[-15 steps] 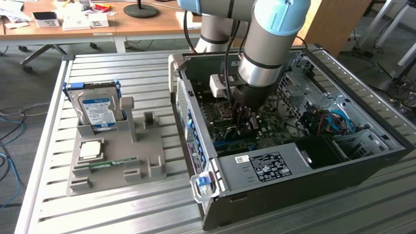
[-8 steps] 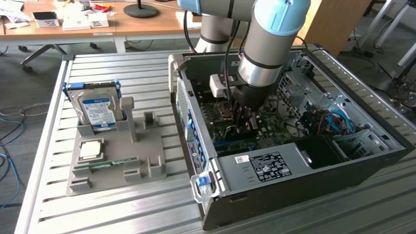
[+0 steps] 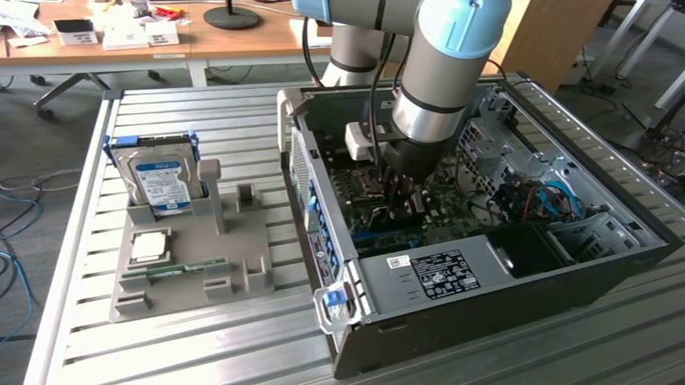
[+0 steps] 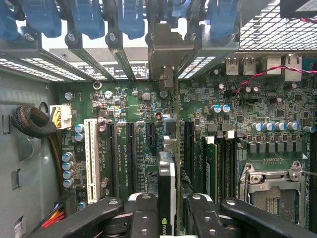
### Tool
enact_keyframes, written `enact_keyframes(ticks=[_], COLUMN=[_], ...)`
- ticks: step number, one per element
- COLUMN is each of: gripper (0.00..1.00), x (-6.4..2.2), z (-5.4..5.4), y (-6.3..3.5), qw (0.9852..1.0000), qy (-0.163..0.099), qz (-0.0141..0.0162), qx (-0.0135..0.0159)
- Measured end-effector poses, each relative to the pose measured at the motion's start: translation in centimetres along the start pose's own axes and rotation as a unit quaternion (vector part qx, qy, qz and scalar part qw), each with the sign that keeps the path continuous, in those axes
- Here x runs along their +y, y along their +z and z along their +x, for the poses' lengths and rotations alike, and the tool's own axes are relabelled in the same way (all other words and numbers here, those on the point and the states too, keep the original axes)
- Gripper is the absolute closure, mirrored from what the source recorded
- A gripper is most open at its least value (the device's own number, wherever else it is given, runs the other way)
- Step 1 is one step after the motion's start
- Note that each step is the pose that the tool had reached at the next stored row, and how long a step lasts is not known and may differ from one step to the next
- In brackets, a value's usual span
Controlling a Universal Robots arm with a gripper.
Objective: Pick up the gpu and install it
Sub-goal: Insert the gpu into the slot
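Wrist view: one gripper (image 4: 173,218) squeezing one gpu (image 4: 168,183) edge-on, right between fingers, above motherboard (image 4: 133,134). Exterior view: one open computer case (image 3: 599,265), gripper (image 3: 405,200) inside; tray (image 3: 182,265) beside case, one hard drive (image 3: 160,180) in it.

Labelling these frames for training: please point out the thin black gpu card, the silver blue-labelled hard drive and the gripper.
Thin black gpu card (image 4: 167,191), wrist view, top edge.
Silver blue-labelled hard drive (image 3: 160,180), exterior view, label.
Gripper (image 4: 168,218), wrist view, between fingertips.

Thin black gpu card (image 4: 168,198) seen edge-on, lower part cut off by frame edge between black gripper (image 4: 171,210) fingers; gripper tips hidden inside open black computer case (image 3: 599,273) in exterior view.
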State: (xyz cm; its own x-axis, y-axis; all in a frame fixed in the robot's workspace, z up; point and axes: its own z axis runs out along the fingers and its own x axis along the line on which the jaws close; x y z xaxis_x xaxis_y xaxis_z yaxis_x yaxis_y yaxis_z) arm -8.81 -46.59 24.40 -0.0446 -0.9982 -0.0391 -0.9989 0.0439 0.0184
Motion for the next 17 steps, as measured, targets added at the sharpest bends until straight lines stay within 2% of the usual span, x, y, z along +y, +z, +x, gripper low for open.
enact_keyframes(ticks=[17], gripper=[0.73], x=[0.18], z=[-0.01], y=[0.17], qw=[1.0000], qy=[0.000], qz=[0.0000], qx=[0.0001])
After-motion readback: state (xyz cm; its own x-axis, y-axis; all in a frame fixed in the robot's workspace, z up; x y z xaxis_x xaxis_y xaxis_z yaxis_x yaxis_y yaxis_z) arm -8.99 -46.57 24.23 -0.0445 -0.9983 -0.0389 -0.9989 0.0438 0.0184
